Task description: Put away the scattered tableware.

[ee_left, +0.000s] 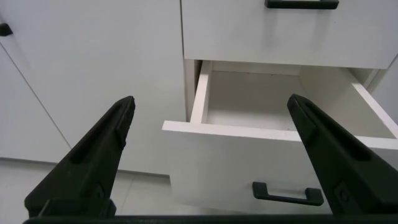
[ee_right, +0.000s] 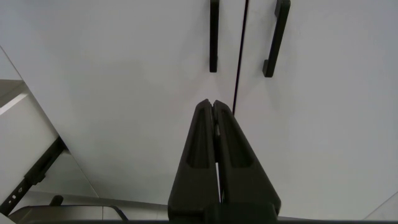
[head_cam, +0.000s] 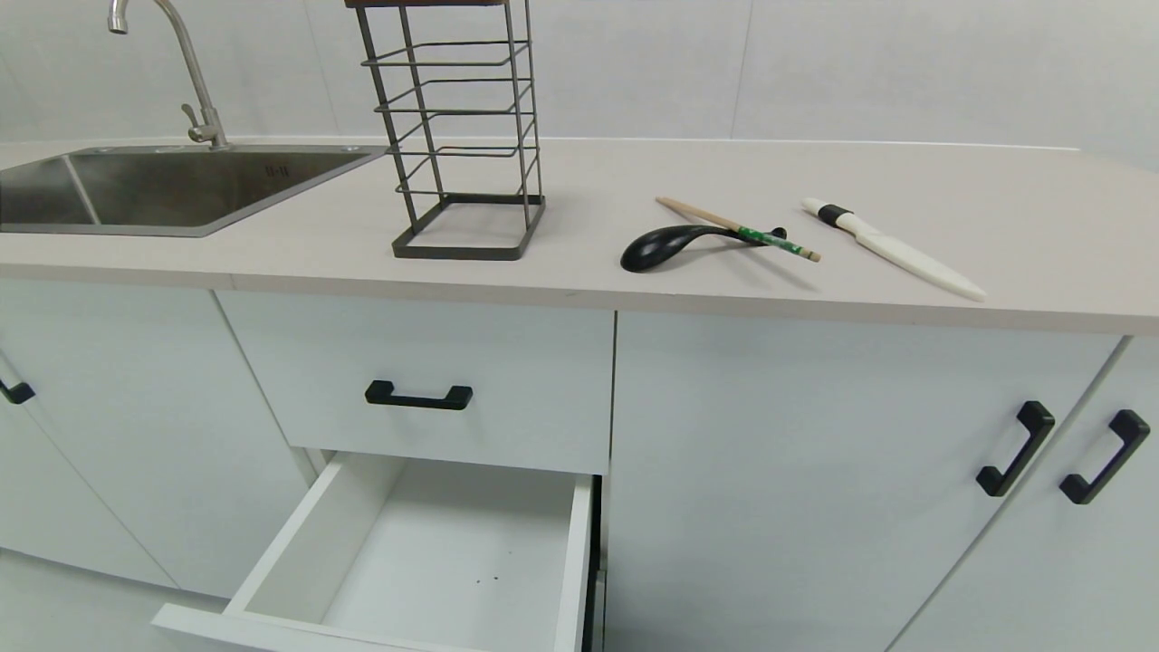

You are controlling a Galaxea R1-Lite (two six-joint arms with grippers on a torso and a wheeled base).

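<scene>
On the countertop (head_cam: 634,172) lie a black spoon (head_cam: 661,246), a wooden chopstick (head_cam: 738,229) with a green band resting across the spoon's handle, and a white knife (head_cam: 892,247) with a black band to their right. Below the counter the lower drawer (head_cam: 426,552) stands pulled out with nothing inside; the left wrist view sees it too, drawer (ee_left: 273,124). My left gripper (ee_left: 211,106) is open, held in front of the drawer's front panel. My right gripper (ee_right: 214,106) is shut on nothing, facing the white cabinet doors (ee_right: 124,74).
A dark wire rack (head_cam: 462,136) stands on the counter left of the spoon. A steel sink (head_cam: 163,186) with a tap (head_cam: 195,72) is at the far left. Black handles (head_cam: 1019,448) are on the cabinet doors at right; another handle (head_cam: 418,396) is on the upper drawer.
</scene>
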